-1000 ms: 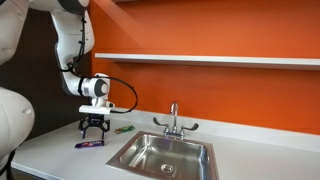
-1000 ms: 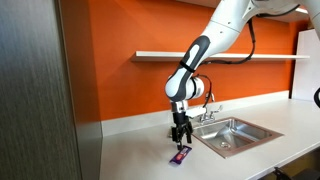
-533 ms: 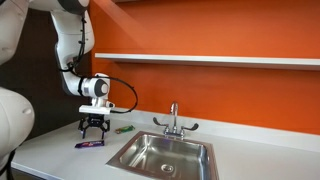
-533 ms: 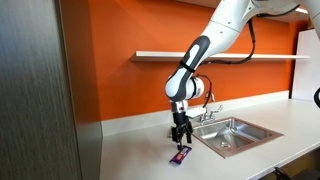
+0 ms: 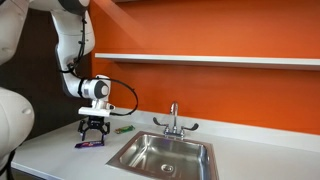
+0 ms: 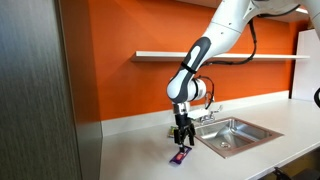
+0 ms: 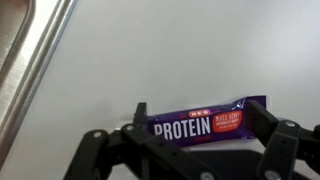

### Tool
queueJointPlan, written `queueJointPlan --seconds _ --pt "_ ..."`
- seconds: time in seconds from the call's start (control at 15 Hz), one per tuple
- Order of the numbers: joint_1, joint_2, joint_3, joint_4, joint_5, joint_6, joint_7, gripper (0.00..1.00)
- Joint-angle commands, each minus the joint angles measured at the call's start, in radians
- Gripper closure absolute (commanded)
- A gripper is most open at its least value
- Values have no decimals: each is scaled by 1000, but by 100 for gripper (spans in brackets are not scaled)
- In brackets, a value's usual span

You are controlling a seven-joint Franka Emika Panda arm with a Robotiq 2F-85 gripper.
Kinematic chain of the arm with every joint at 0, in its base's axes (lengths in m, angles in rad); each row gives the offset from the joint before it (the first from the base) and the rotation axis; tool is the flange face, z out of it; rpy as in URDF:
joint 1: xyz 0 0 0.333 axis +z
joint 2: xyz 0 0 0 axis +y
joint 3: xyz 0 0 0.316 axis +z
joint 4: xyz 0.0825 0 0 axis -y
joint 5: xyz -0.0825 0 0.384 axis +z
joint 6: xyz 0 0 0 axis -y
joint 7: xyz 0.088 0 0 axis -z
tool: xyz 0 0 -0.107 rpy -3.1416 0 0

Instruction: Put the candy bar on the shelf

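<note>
Pincer hangs wide open, empty, directly over the candy bar on the countertop; the bar's long axis runs jaw to jaw.

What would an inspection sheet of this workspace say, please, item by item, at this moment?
Surface: white countertop, dry and clean as far as seen.
Job's things: candy bar lies flat on the countertop beside the sink; the shelf on the wall has nothing seen on it.
Clutter: one small green object by the wall.
Grippers: gripper open, low over the candy bar, jaws on either side of it; contact cannot be told.
Cables: black cable loops from the wrist, above the countertop.
Surroundings: orange wall, faucet, grey panel at one end.
</note>
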Motion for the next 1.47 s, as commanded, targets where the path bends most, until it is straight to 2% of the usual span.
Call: queueJointPlan --seconds 0.0,0.13,0.4,0.73,1.4 --pt "-9 -33 11 -46 53 39 45 0" --pt "0 -42 9 -62 77 69 97 0" --pt "26 -64 -7 -90 102 128 288 0" --pt "52 -79 -13 -92 111 119 497 0" --pt "79 -59 -14 -93 209 144 694 0"
